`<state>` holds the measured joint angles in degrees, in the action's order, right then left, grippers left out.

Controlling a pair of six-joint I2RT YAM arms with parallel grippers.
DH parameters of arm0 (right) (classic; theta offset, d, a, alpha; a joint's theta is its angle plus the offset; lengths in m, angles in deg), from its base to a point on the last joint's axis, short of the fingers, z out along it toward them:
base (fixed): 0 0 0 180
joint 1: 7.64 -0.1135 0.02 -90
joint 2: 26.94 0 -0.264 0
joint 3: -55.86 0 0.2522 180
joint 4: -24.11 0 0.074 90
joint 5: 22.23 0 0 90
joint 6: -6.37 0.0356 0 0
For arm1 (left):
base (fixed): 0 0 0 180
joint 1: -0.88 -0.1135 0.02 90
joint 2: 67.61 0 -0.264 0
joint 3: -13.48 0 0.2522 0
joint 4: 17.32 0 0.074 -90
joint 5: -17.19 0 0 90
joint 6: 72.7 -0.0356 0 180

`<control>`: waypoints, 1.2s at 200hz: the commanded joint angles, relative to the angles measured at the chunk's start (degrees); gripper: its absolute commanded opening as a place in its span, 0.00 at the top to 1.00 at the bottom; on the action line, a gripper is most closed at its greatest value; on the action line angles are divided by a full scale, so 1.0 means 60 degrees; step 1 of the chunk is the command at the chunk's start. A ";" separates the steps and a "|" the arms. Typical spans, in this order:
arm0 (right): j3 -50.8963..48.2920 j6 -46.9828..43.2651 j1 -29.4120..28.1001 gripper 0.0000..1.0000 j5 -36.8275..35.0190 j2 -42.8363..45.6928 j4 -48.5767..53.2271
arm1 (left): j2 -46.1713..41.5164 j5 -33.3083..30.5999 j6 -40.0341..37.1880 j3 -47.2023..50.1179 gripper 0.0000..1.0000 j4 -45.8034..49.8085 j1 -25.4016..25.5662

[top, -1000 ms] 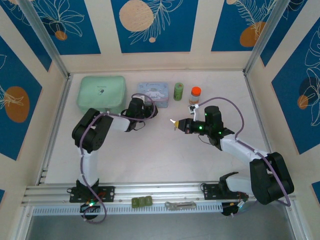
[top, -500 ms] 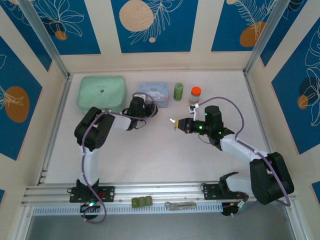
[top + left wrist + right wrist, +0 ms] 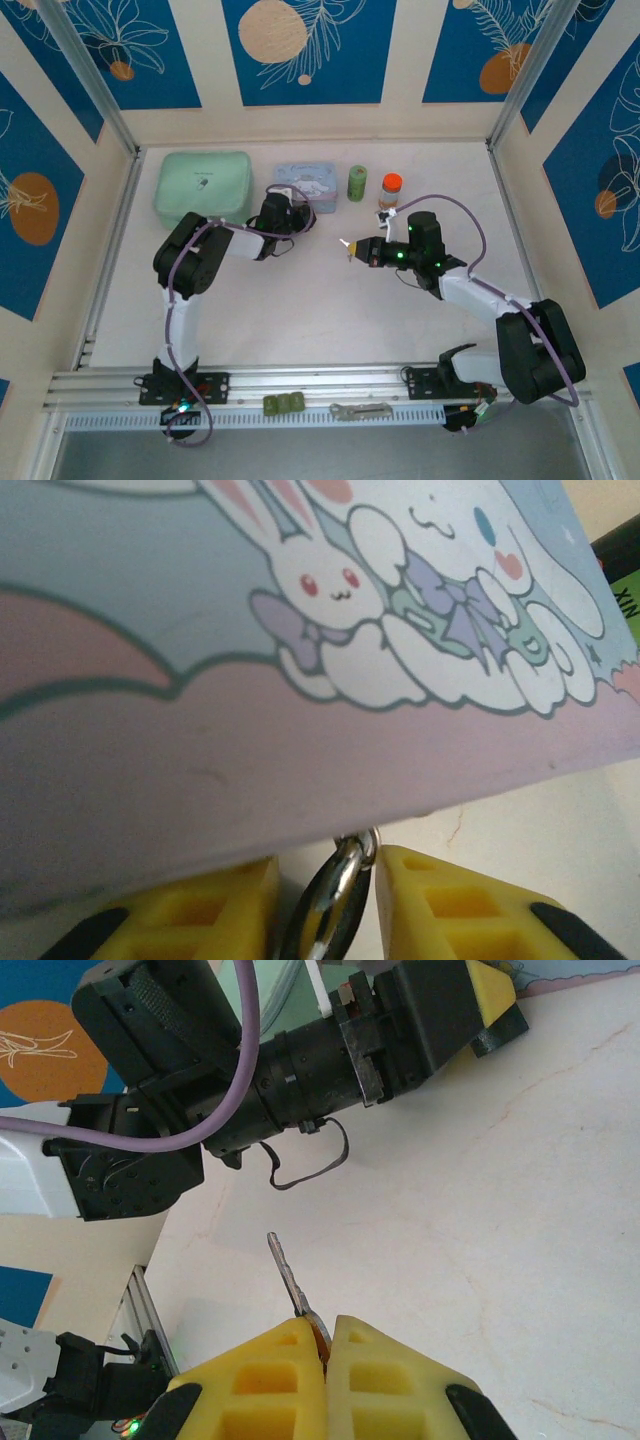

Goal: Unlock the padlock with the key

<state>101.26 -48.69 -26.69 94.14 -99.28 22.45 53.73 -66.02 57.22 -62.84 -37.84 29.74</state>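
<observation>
This is presenting as a robotics lab test cell. An aluminium extrusion rail (image 3: 300,378) is running along the near edge. Blue leaf-patterned panels (image 3: 330,60) are enclosing a pale tabletop (image 3: 320,310). A left arm (image 3: 185,265) and a right arm (image 3: 525,350) are standing bolted beside the rail.

I am folding my left arm (image 3: 185,265) at the elbow. My left gripper (image 3: 325,865) is standing with jaws narrowly apart astride the padlock (image 3: 340,890); I cannot tell whether they are gripping it. I am stretching my right arm (image 3: 480,295) leftward, and my right gripper (image 3: 327,1335) is pinching the key (image 3: 285,1265).
</observation>
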 commanded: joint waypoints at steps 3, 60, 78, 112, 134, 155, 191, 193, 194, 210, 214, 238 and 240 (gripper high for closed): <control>0.0152 0.0078 0.0025 1.00 0.0276 -0.0085 -0.0197 | 0.0581 0.0055 0.0195 -0.0184 0.67 0.0148 -0.0034; 0.0015 0.0036 0.0040 1.00 0.0150 0.0088 -0.0125 | 0.0669 0.0098 0.0304 -0.0121 0.83 -0.0033 -0.0035; -0.0025 0.0100 0.0040 1.00 0.0158 0.0089 -0.0136 | 0.0622 0.0055 0.0304 -0.0046 0.84 -0.0069 -0.0035; -0.0267 0.0241 0.0040 1.00 0.0082 0.0063 -0.0272 | 0.0538 0.0184 0.0569 0.0103 0.97 -0.0247 -0.0035; -0.0295 0.0216 0.0040 1.00 0.0001 0.0002 -0.0228 | 0.0354 0.0447 0.1024 0.0364 0.97 -0.0562 -0.0050; -0.0223 0.0208 0.0055 1.00 0.0106 -0.0291 -0.0252 | 0.0087 0.0788 0.1666 0.0719 1.00 -0.1014 -0.0064; -0.0087 0.0523 0.0065 1.00 0.0414 -0.1238 -0.0841 | -0.0311 0.1345 0.2871 0.1315 1.00 -0.1741 -0.0064; -0.0069 0.0550 0.0068 1.00 0.0436 -0.1309 -0.0890 | -0.0322 0.1374 0.2938 0.1356 1.00 -0.1812 -0.0064; -0.0064 0.0564 0.0069 1.00 0.0445 -0.1335 -0.0911 | -0.0326 0.1396 0.2976 0.1373 1.00 -0.1843 -0.0072; 0.0014 0.0810 0.0066 1.00 0.0635 -0.1831 -0.1337 | -0.0346 0.1666 0.3633 0.1636 1.00 -0.2510 -0.0105; 0.0029 0.0882 0.0069 1.00 0.0693 -0.1948 -0.1469 | -0.0321 0.1734 0.3837 0.1698 1.00 -0.2685 -0.0108; 0.0041 0.1294 0.0067 1.00 0.0820 -0.2572 -0.2204 | -0.0157 0.2143 0.4891 0.1950 1.00 -0.3891 -0.0108; 0.0043 0.1321 0.0069 1.00 0.0820 -0.2624 -0.2253 | -0.0144 0.2159 0.4948 0.1969 1.00 -0.3982 -0.0108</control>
<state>100.36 -43.99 -26.63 96.50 -112.26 14.82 52.33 -58.22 77.33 -52.98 -54.56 29.48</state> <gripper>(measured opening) 0.051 0.133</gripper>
